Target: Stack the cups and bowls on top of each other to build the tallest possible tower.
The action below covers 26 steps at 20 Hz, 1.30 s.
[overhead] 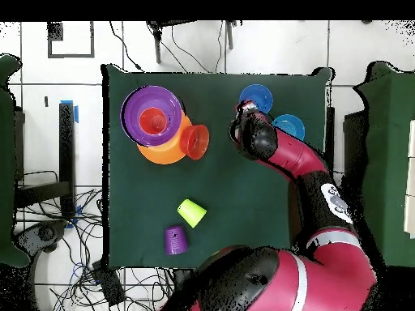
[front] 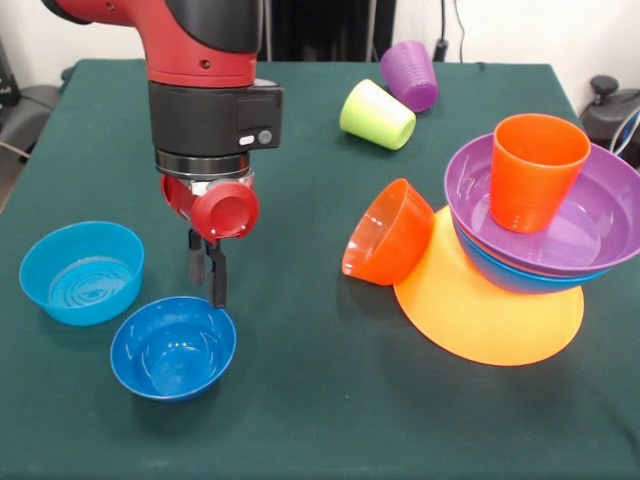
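Gripper point(front: 207, 268) fingers apart at dark blue bowl point(front: 173, 348) far rim.

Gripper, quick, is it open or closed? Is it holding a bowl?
Gripper: open, fingers apart, holding nothing, tips at the far rim of the dark blue bowl.

The front view looks low and close across the table point(front: 300, 420) toward the robot's edge. The overhead view hangs high, straight down, taking in all four edges of the table point(overhead: 243, 243) and surrounding floor point(overhead: 89, 48).
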Each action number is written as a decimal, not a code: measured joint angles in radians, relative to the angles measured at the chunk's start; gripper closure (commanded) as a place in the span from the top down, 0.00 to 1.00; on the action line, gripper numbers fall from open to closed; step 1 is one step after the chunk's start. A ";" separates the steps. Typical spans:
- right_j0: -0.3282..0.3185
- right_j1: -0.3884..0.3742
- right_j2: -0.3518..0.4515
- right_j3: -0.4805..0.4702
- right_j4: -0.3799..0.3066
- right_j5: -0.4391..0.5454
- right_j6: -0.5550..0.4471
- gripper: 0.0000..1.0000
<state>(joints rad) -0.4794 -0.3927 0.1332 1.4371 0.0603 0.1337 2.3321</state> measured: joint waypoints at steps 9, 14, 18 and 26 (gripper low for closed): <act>-0.007 0.015 0.000 0.007 0.002 -0.019 0.000 1.00; -0.015 0.019 0.000 0.022 0.004 -0.033 0.000 1.00; -0.025 0.019 0.003 0.031 0.003 -0.047 0.000 1.00; -0.079 0.021 0.033 0.031 0.004 -0.087 0.000 1.00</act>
<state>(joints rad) -0.5588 -0.3717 0.1660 1.4685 0.0640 0.0466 2.3321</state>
